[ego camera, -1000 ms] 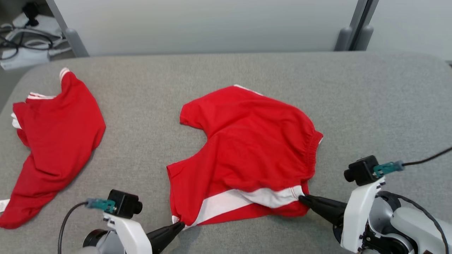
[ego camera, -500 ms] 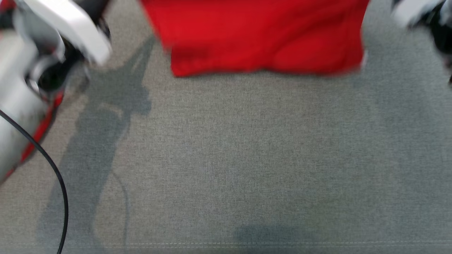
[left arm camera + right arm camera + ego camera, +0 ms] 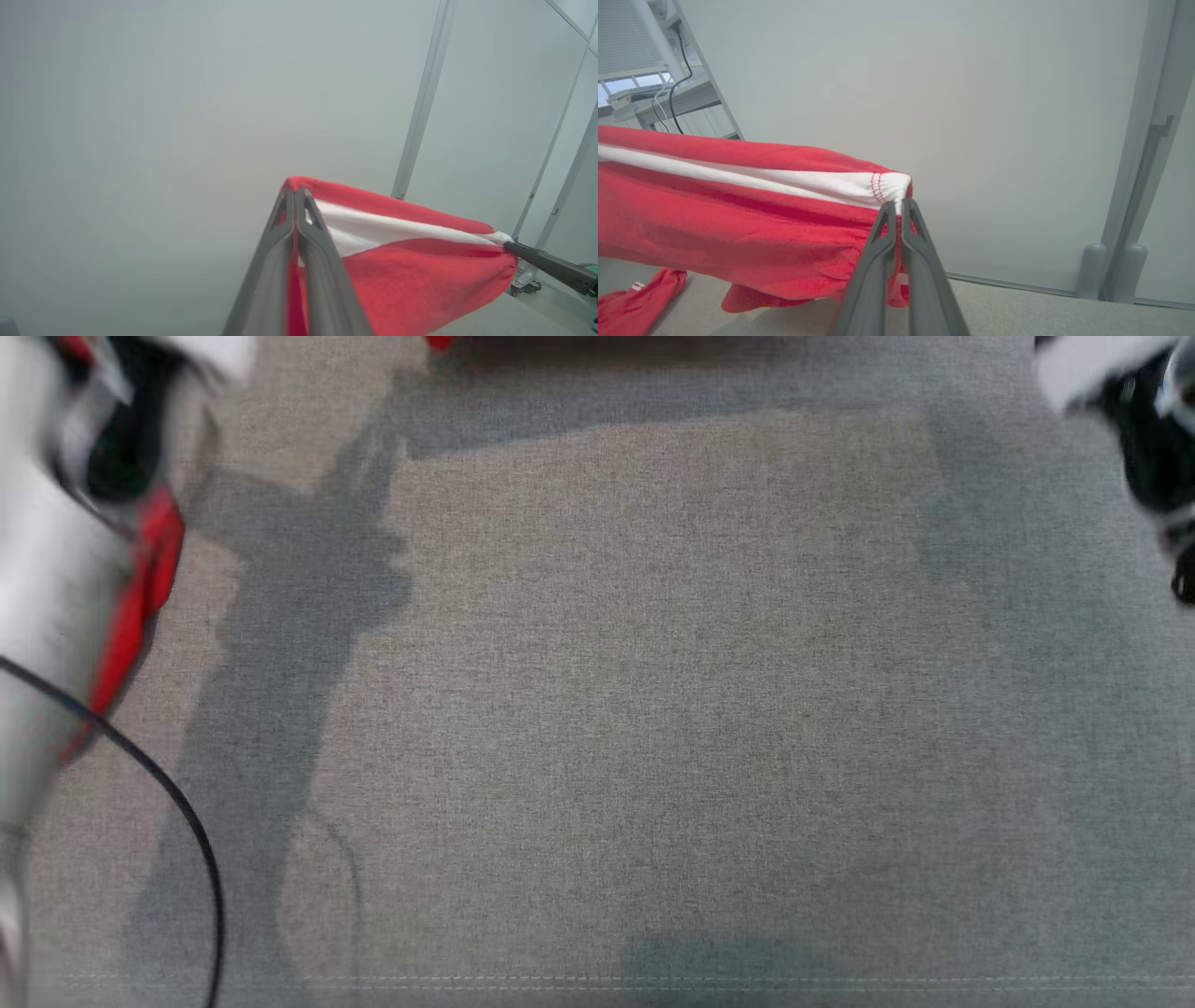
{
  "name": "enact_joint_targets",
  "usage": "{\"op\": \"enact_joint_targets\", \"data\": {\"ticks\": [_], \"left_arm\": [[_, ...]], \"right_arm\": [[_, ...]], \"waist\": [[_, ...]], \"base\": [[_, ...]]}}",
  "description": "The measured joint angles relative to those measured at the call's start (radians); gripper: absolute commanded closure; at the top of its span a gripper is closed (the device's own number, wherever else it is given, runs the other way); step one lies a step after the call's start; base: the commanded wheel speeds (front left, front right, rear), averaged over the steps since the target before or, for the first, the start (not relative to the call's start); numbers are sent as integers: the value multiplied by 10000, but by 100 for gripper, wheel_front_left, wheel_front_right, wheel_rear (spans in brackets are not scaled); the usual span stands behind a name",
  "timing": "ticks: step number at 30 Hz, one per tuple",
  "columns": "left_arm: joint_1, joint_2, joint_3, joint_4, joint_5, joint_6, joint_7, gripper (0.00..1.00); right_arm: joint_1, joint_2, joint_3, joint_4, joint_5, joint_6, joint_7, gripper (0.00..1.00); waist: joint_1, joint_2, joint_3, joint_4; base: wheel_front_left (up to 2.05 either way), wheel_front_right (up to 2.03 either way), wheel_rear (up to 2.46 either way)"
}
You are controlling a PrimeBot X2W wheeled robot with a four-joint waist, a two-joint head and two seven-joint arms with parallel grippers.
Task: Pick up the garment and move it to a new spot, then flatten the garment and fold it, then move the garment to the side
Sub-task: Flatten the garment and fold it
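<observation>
Left hand (image 3: 294,192) and right hand (image 3: 897,201) were each pinched closed on a corner of the red fabric garment with a white stripe (image 3: 738,224), stretched mid-air above the grey cloth-covered desk (image 3: 653,709), so pickup looked done, with placing, flattening, folding all left.

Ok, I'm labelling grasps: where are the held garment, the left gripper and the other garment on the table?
held garment (image 3: 738,233), right wrist view, its hanging red cloth.
left gripper (image 3: 295,192), left wrist view, between its shut fingertips.
other garment (image 3: 630,303), right wrist view, red cloth.
</observation>
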Motion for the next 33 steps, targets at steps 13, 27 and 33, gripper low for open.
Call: {"op": "enact_joint_targets", "data": {"ticks": [13,27,33], "left_arm": [[4997,349,-2439,-1047,-1910,2,186,100],[6827,-27,-2980,-2,-1852,2,90,100],[7888,-128,-2637,36,-1655,-69,92,100]], "right_arm": [[3505,-2006,1960,-2681,1749,-4,2303,100],[5315,-2794,3033,-3325,1848,-2,2571,100],[6476,-2702,3329,-3189,1549,-2,1898,100]], "waist": [[0,0,-892,63],[0,0,-2531,228],[0,0,-3329,210]], "base": [[0,0,0],[0,0,0],[0,0,0]]}}
